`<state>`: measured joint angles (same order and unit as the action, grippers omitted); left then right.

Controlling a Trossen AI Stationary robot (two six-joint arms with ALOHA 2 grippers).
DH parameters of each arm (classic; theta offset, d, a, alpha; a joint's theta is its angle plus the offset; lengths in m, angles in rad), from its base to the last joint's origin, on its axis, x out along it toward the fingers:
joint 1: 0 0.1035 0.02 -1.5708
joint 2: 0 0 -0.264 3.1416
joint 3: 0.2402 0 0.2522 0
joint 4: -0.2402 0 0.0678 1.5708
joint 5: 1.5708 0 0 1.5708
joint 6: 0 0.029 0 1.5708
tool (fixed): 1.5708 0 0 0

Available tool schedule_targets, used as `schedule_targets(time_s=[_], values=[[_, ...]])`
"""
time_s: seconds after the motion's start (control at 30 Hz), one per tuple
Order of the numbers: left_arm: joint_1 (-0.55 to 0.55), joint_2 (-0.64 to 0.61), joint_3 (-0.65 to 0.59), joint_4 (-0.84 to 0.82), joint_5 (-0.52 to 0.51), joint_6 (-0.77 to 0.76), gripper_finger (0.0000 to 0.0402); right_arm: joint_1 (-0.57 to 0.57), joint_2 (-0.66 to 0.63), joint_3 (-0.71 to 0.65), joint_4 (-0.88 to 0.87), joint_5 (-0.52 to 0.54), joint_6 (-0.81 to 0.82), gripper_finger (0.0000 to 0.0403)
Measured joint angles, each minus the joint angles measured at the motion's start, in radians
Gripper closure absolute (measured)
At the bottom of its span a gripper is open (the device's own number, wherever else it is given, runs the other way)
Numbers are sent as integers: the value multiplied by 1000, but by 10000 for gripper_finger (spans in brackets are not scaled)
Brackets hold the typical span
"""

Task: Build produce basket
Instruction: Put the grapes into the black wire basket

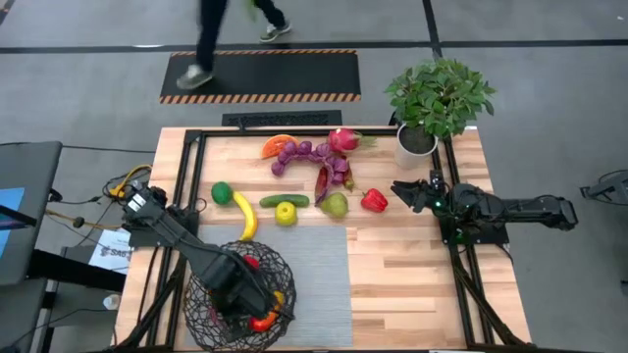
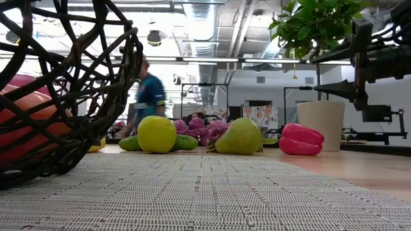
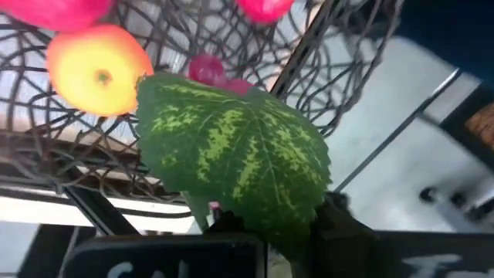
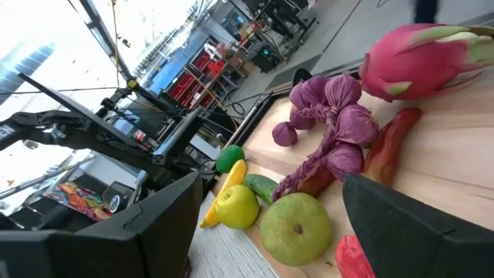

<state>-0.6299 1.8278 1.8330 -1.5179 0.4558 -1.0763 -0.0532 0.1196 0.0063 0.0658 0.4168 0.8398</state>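
Our left hand (image 1: 257, 312) moves above the basket (image 1: 201, 306), its fingers closed on a green mottled leaf (image 3: 235, 150) that fills most of the left wrist view; we cannot tell what fruit the leaf belongs to. Around it in the black wire bowl we see a yellow-orange round fruit (image 3: 96, 69) and pink-red pieces (image 3: 207, 69) lying against the mesh, and from above some red and orange (image 1: 265, 322) shows through the wires. The basket stands at the near left corner of the surface, partly on a grey woven mat (image 1: 314, 284). Our right hand (image 1: 404, 190) hovers with its fingers spread wide and nothing between them, just beside the red pepper (image 1: 374, 201) and near the white plant pot (image 1: 415, 145). The rest of the produce lies out on the wood: a lime-green fruit (image 1: 222, 193), banana (image 1: 245, 216), cucumber (image 1: 284, 200), yellow-green apple (image 1: 286, 213), pear (image 1: 336, 205), a braid of purple onions (image 1: 309, 152), dragonfruit (image 1: 343, 140) and an orange slice (image 1: 277, 145). A person (image 1: 221, 34) walks past beyond the surface.
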Motion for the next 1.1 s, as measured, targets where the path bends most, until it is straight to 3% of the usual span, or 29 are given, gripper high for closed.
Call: schedule_targets(time_s=[0.53, 0.83, 1.1], values=[[146, 0, -220, 114, -71, 505, 401, 0, 0, 0, 0, 0, 50, 69], [199, 0, -284, 260, 29, 676, 395, 0, 0, 0, 0, 0, 50, 69], [228, 0, -340, 341, 107, 705, 338, 0, 0, 0, 0, 0, 45, 69]])
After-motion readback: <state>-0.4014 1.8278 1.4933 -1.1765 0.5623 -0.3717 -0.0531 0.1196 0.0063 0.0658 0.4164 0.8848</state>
